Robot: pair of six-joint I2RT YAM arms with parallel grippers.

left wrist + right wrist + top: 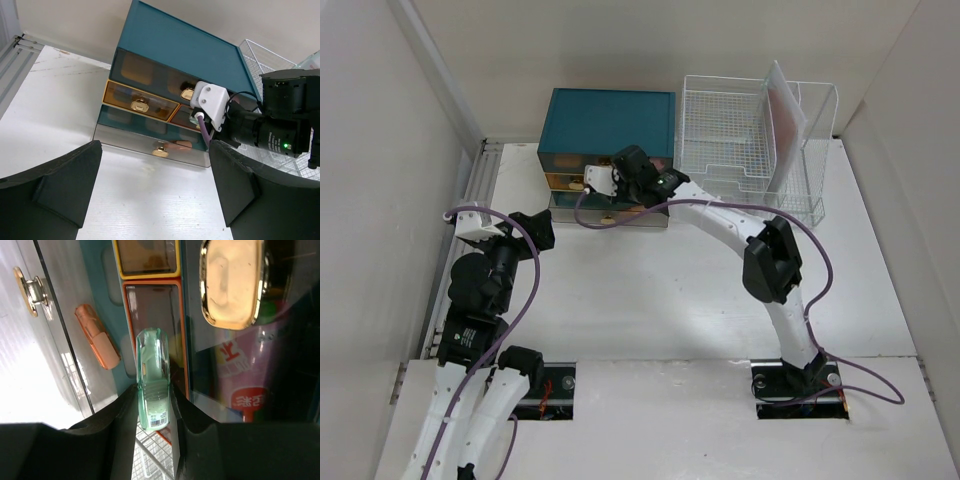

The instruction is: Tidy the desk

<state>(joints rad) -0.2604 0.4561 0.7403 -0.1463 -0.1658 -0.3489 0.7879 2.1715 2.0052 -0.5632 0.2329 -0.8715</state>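
My right gripper (154, 395) is clamped on a small pale green plastic piece (152, 365), right in front of the orange-framed drawer (150, 305) of the teal drawer box (610, 120). A gold knob (230, 285) is just beside it. Only the right wrist view shows that grip clearly; from above, the arm hides it. The box sits at the far edge of the white desk (650, 300), with the wire rack (730, 130) just beside it on the right. My left gripper (155, 190) hangs wide open, holding nothing, near the rail (478, 185) on the left edge. Open desk surface lies between it and the box.
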